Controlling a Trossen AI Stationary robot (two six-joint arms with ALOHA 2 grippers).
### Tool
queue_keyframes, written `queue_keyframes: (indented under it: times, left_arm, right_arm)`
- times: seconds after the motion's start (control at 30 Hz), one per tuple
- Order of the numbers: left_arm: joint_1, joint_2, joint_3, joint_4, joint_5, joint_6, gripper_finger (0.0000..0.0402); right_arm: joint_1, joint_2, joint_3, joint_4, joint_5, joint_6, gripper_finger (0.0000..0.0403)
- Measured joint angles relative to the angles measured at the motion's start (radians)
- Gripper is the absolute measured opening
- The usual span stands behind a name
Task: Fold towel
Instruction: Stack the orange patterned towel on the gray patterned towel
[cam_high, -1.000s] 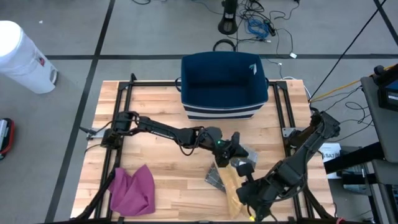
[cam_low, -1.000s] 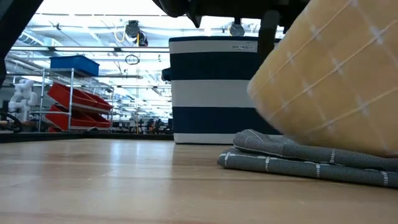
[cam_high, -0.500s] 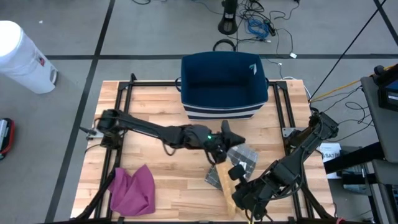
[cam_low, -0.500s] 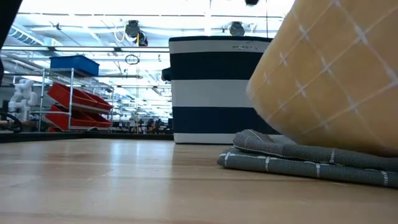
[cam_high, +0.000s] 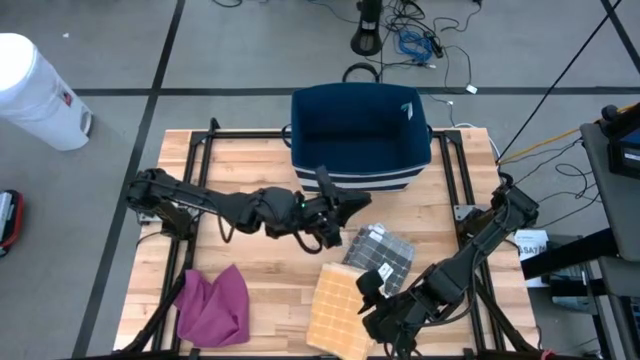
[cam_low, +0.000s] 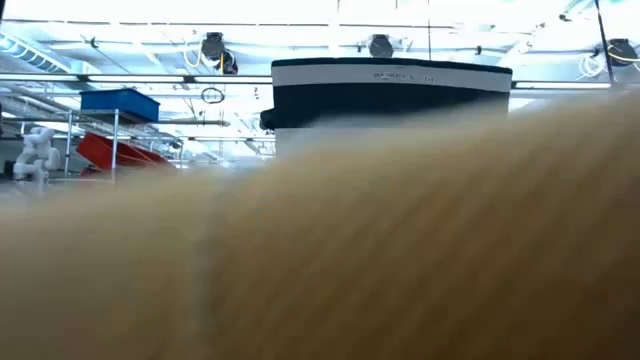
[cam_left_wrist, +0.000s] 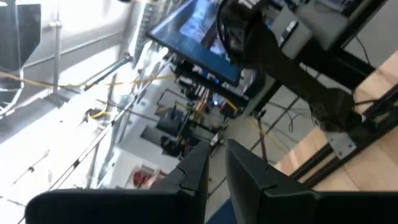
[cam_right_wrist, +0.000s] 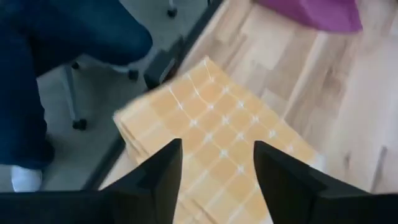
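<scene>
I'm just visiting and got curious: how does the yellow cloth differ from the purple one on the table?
The yellow towel lies spread flat as a neat rectangle, while the purple cloth sits bunched and wrinkled. The yellow towel carries a pale grid pattern; the purple cloth looks plain. The yellow towel lies by the right gripper, whereas the purple cloth sits alone at the table's left corner. Both rest near the same table edge.

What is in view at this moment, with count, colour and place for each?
yellow towel: one, yellow, table's front edge, beside the right arm.
grey towel: one, folded, right of centre.
purple cloth: one, front left corner.
basket: one, navy with white stripes, back centre.
white bin: one, on the floor, far left.
table: one, light wood.
left gripper: raised mid-table, jaws slightly open.
right gripper: over the yellow towel, jaws open.
</scene>
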Motion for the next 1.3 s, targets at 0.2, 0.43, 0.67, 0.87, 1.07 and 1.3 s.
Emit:
queue_keyframes:
  times: [0.2, 0.43, 0.67, 0.87, 1.07, 1.3]
  left_arm:
    - [-0.015, -0.003, 0.000, -0.097, -0.178, -0.083, 0.0059]
    - [0.036, -0.005, -0.001, -0.613, 0.051, -0.520, 0.0059]
    - [0.085, 0.002, -0.129, -0.645, 0.277, -0.706, 0.0059]
    - [0.084, 0.003, -0.323, -0.486, 0.287, -0.704, 0.0059]
    - [0.103, 0.003, -0.483, -0.330, 0.393, -0.794, 0.0059]
    - [0.130, 0.002, -0.632, -0.163, 0.544, -1.029, 0.0059]
  right_arm:
    - [0.000, 0.005, -0.001, 0.002, 0.048, 0.102, 0.0200]
    - [0.006, 0.005, -0.132, 0.012, 0.079, 0.316, 0.0193]
    - [0.006, 0.005, -0.288, 0.095, 0.149, 0.466, 0.0192]
    - [0.032, 0.005, -0.391, 0.158, 0.235, 0.524, 0.0192]
    - [0.040, 0.005, -0.474, 0.192, 0.320, 0.588, 0.0192]
    - [0.040, 0.004, -0.615, 0.461, 0.345, 0.567, 0.0192]
